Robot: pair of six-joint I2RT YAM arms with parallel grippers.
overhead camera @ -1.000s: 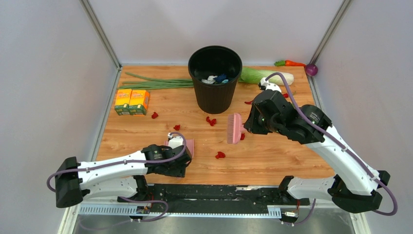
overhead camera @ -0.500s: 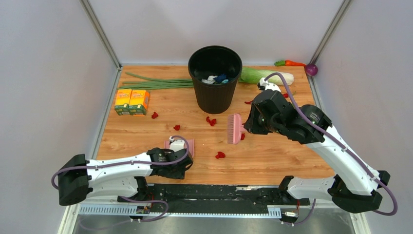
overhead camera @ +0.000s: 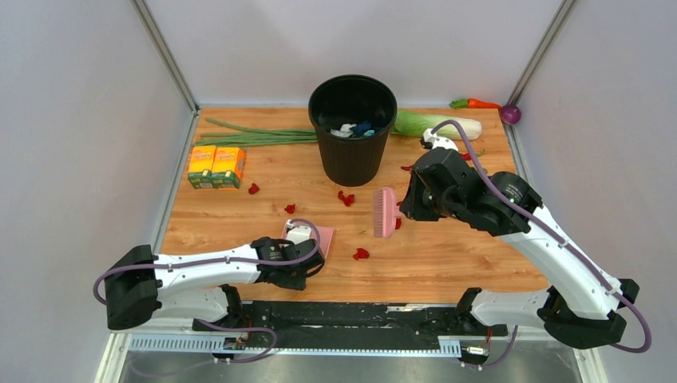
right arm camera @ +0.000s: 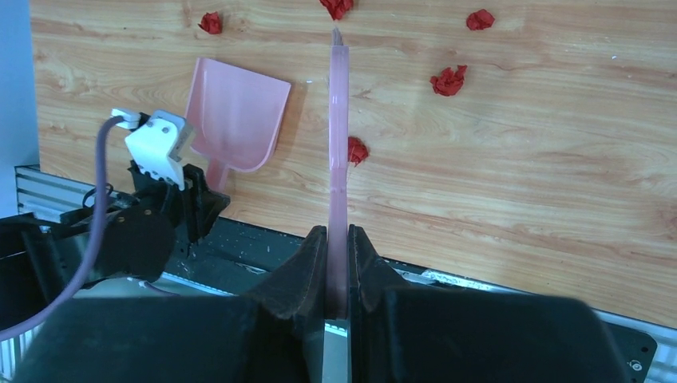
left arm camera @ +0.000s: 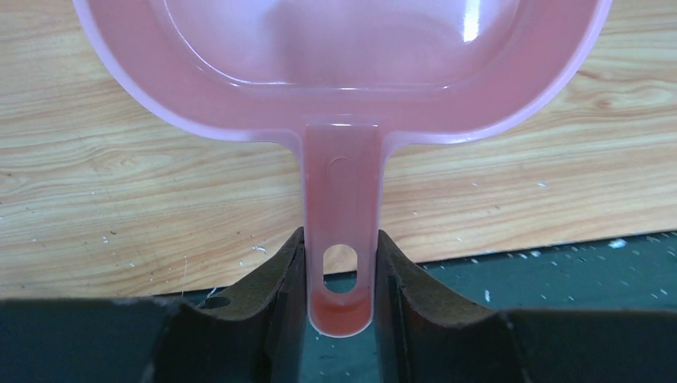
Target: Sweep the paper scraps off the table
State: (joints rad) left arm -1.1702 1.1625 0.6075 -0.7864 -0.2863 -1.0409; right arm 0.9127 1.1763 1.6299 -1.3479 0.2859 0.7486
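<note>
Several tiny red paper scraps lie on the wooden table point(overhead camera: 447, 255): one point(overhead camera: 361, 254) near the front, one point(overhead camera: 290, 208), one point(overhead camera: 253, 188) by the boxes, a pair point(overhead camera: 346, 197) before the bin. My left gripper point(overhead camera: 307, 254) is shut on the handle of the pink dustpan point(overhead camera: 323, 239), which lies flat on the table; the handle shows between the fingers in the left wrist view point(left arm camera: 342, 263). My right gripper point(overhead camera: 409, 206) is shut on a pink brush point(overhead camera: 385, 211), held above the table mid-right. The right wrist view shows the brush point(right arm camera: 338, 136), dustpan point(right arm camera: 235, 116) and scraps point(right arm camera: 357, 150).
A black bin point(overhead camera: 352, 128) with white and blue scraps stands at the back centre. Green onions point(overhead camera: 255, 136) and two orange boxes point(overhead camera: 215, 166) are at the left. A leek point(overhead camera: 435, 124), a carrot point(overhead camera: 481, 103) and a purple ball point(overhead camera: 511, 114) are at the back right.
My left gripper has slid the dustpan rightwards along the table's front, towards the scrap near the front. The right arm with the brush has hardly moved.
</note>
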